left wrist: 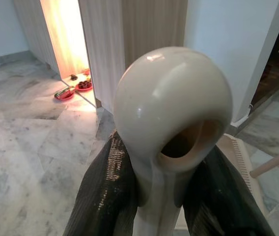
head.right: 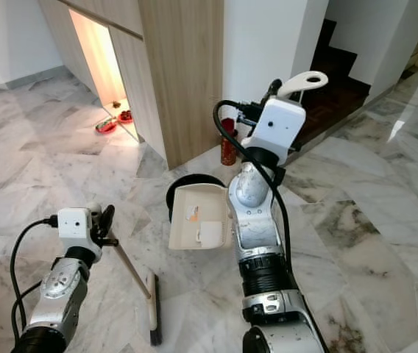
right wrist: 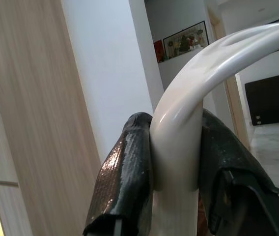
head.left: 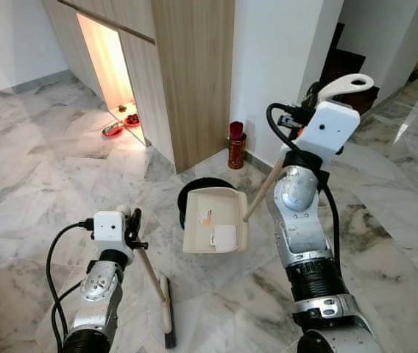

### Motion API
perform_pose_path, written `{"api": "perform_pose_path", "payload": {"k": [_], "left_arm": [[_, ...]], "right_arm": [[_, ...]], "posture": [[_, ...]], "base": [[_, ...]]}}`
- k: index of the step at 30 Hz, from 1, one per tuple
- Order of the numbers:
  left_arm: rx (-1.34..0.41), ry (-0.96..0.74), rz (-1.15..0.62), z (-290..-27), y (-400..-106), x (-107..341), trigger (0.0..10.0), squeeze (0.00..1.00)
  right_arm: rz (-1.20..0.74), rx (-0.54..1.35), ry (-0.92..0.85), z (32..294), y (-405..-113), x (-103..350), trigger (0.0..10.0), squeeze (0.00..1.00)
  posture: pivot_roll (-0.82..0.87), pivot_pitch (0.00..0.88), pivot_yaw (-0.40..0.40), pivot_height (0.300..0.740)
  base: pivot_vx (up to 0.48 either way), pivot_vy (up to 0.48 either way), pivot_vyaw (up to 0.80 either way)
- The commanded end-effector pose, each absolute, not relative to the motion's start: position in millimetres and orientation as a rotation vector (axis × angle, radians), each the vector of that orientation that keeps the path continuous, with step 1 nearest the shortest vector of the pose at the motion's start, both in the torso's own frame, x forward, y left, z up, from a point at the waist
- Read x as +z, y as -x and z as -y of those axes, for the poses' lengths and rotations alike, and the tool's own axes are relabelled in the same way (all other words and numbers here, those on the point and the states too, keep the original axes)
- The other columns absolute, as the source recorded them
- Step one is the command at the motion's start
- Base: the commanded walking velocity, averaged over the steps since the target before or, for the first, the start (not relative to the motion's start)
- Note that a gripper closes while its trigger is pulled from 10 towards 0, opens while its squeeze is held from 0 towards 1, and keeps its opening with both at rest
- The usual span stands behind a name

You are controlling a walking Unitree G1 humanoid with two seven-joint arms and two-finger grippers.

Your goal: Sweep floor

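On a grey-veined marble floor (head.left: pixel 40 184), the left gripper (head.left: pixel 129 224) is clenched around the top of a cream broom (head.left: pixel 166 309), whose head rests on the floor near the robot. The right gripper (head.right: pixel 271 92), raised high, clamps the looped handle of a cream dustpan (head.left: pixel 213 219), which hangs tilted above what seems a dark round bin (head.left: pixel 188 193). A red canister (head.left: pixel 236 145) stands farther off by the white wall.

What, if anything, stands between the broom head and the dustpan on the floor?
Nothing visible. The left pincer grips the broom, its head on bare marble floor. The right pincer holds the dustpan raised just ahead, with only floor between.
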State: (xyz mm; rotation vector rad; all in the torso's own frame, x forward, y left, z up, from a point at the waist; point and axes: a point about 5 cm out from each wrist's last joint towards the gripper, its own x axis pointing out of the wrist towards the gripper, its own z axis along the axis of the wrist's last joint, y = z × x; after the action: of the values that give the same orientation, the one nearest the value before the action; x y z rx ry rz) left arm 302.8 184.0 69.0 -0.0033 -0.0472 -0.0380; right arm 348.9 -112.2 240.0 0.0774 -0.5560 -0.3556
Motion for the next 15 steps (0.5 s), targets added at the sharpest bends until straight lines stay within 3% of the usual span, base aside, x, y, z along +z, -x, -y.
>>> {"api": "perform_pose_path", "payload": {"k": [1, 15], "left_arm": [[-0.053, -0.031, 0.087, -184.6, -305.0, 77.3, 10.0, 0.00], [-0.064, -0.031, 0.096, -183.3, -306.1, 78.8, 10.0, 0.00]], "right_arm": [[0.674, -0.343, -0.123, 108.8, -344.4, 266.7, 10.0, 0.00], [0.652, -0.302, -0.144, 104.1, -346.0, 262.8, 10.0, 0.00]], "posture": [[-0.01, 0.000, 0.071, 0.740], [-0.01, 0.000, 0.071, 0.740]], "base": [[0.244, 0.000, 0.00], [0.299, 0.000, 0.00]]}}
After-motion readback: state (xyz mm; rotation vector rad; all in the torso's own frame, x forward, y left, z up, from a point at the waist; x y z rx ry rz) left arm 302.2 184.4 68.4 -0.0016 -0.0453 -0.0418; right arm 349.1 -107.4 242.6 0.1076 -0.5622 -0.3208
